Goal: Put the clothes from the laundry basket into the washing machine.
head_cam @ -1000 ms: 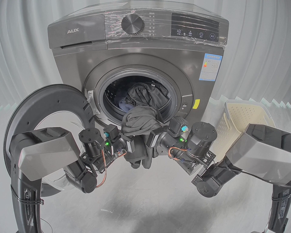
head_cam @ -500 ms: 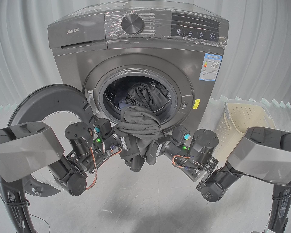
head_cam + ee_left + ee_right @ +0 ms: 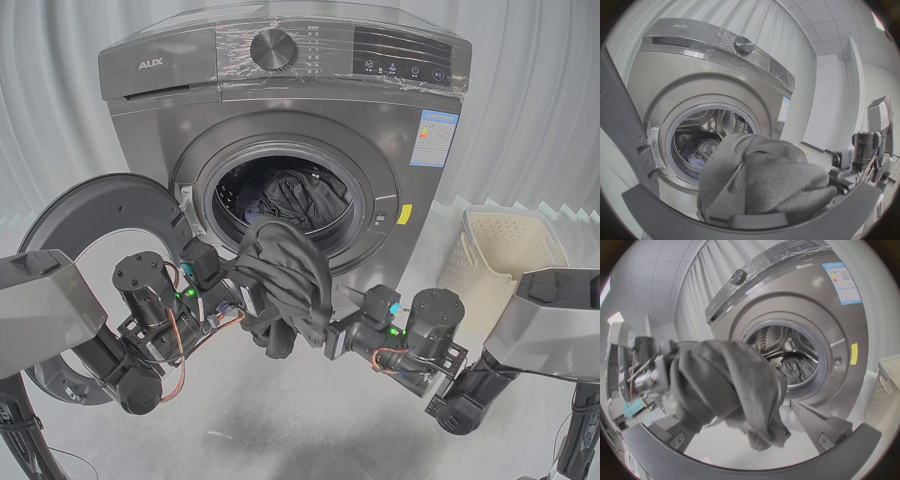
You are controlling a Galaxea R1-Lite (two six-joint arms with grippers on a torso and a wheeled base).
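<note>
The left gripper (image 3: 264, 310) was closed on a dark grey crumpled cloth garment (image 3: 284, 262). The garment hung before the lower rim of the round opening of the grey front-loading washing machine (image 3: 281, 119), outside the drum. The right gripper (image 3: 329, 340) was open, just beside the garment's lower end. Other dark clothes (image 3: 306, 197) lay inside the drum. The cream perforated plastic laundry basket (image 3: 506, 250) stood at the machine's right side.

Ahead of the right gripper (image 3: 326, 342), the drum opening (image 3: 287, 150) is obstructed low by the hanging dark grey garment (image 3: 284, 275) and piled clothes (image 3: 306, 197); its upper half is left free. Leftward, the open door (image 3: 94, 206) is encountered.
</note>
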